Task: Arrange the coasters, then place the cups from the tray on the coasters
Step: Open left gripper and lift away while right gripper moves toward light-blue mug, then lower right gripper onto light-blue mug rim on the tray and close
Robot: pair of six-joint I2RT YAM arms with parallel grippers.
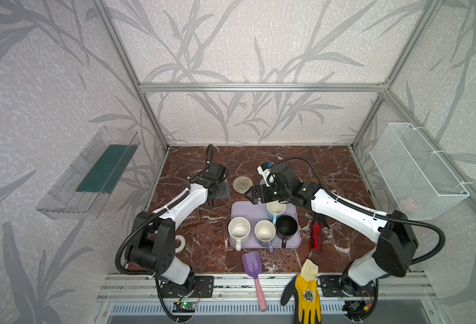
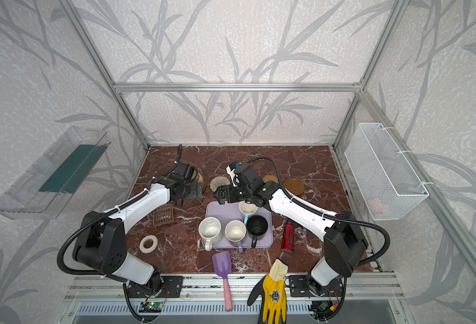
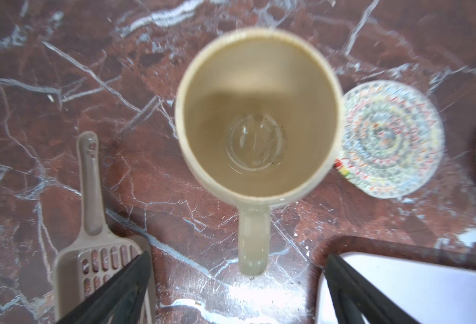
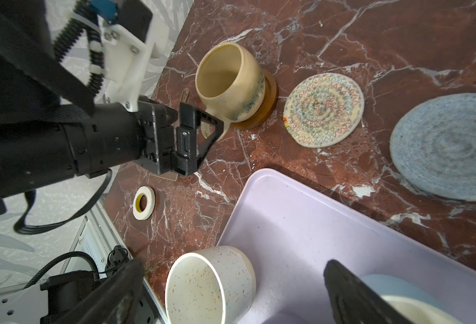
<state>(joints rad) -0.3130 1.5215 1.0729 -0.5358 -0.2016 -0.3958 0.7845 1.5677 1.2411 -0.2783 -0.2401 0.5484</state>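
No words or numbers can be read anywhere in these pictures. The yellow glove [image 1: 308, 298] at the front edge has a small dark badge on its back. It shows in both top views, but it is too small to tell if there are any letters in it.
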